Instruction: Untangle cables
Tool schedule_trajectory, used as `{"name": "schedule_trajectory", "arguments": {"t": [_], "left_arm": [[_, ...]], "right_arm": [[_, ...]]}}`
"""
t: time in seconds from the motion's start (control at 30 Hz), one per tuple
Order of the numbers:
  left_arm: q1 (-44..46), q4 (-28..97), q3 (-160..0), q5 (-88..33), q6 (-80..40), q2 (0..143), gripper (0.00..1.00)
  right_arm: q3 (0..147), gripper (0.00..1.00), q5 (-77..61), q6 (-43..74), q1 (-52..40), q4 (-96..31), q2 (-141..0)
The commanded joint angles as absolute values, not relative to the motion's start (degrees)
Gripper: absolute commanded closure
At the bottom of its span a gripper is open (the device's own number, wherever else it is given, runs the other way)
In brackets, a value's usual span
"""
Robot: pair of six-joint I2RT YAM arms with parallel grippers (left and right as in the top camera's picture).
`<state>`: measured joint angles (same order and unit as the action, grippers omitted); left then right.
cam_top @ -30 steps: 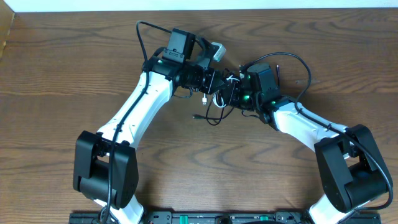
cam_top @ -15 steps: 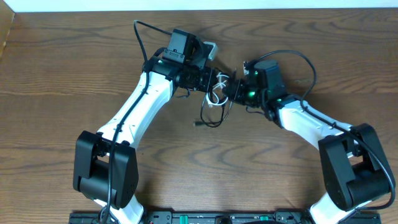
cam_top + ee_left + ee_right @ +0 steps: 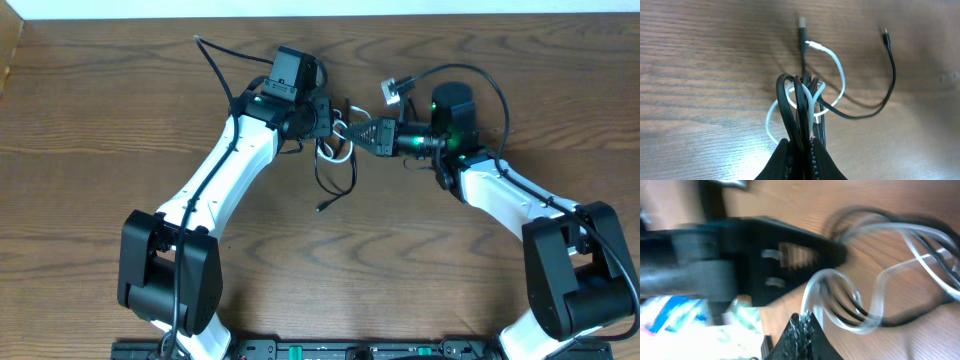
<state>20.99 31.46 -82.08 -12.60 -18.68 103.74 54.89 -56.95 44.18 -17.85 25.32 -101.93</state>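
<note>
The black cable (image 3: 890,75) and the white cable (image 3: 839,70) hang in one knotted bundle above the wooden table (image 3: 120,100). My left gripper (image 3: 802,150) is shut on the black strands at the bundle's top, with white loops beside them. My right gripper (image 3: 806,319) is shut on a loop of the white cable (image 3: 875,305), close to the left gripper's fingers (image 3: 790,255). In the overhead view the two grippers (image 3: 326,124) (image 3: 358,132) nearly meet at the back centre. The white cable (image 3: 334,152) loops between them, and the black cable (image 3: 340,185) trails down to a plug end (image 3: 320,208).
Each arm's own thick black cable arches behind its wrist (image 3: 215,60) (image 3: 495,95). The table's back edge meets a white wall (image 3: 320,8). A light brown edge shows at the far left corner (image 3: 8,50). The arm bases stand at the front (image 3: 170,280) (image 3: 575,280).
My right gripper has shut on the white cable and swung to point left. Both grippers moved toward the back, drawing the bundle up; the black plug end swung toward the front.
</note>
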Motion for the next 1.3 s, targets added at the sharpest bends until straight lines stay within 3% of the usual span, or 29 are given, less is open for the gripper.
{"name": "schedule_trajectory", "arguments": {"t": [0.0,0.23,0.4,0.7,0.73,0.77,0.8,0.83,0.93,1.17,1.27], "left_arm": [[20.0,31.0,-82.0,-9.4,-24.9,103.7,0.92],[18.0,31.0,-82.0,-9.4,-26.2,103.7,0.92],[16.5,29.3,-82.0,-11.1,-24.6,103.7,0.92],[16.2,23.0,-82.0,-24.4,-17.1,103.7,0.92],[16.2,22.8,-82.0,-25.3,-16.5,103.7,0.92],[16.2,22.6,-82.0,-26.6,-15.5,103.7,0.92],[16.2,22.6,-82.0,-28.1,-14.2,103.7,0.92],[16.2,22.6,-82.0,-30.0,-12.6,103.7,0.92],[16.2,23.4,-82.0,-36.1,-8.1,103.7,0.92],[16.2,27.0,-82.0,-41.6,0.5,103.7,0.91],[16.1,27.1,-82.0,-41.6,0.7,103.7,0.91]], "right_arm": [[55.4,0.99,-62.9,46.2,-17.1,32.7,-100.3],[55.4,0.99,-61.5,49.9,-15.9,35.4,-100.3],[55.4,0.98,-61.5,48.8,-15.9,24.6,-100.3],[55.4,0.98,-54.0,38.7,-18.7,5.0,-100.3],[55.4,0.93,-53.1,37.5,-19.1,4.2,-100.3],[55.4,0.82,-52.1,36.1,-19.4,3.7,-100.3],[55.4,0.62,-50.8,34.7,-19.6,3.4,-100.3],[55.4,0.51,-49.3,33.3,-19.8,3.1,-100.3],[55.4,0.41,-44.8,32.9,-19.6,2.5,-100.3],[55.4,0.42,-44.3,32.9,-14.8,2.1,-100.3],[55.4,0.58,-47.0,32.9,-11.9,2.1,-100.3]]}}
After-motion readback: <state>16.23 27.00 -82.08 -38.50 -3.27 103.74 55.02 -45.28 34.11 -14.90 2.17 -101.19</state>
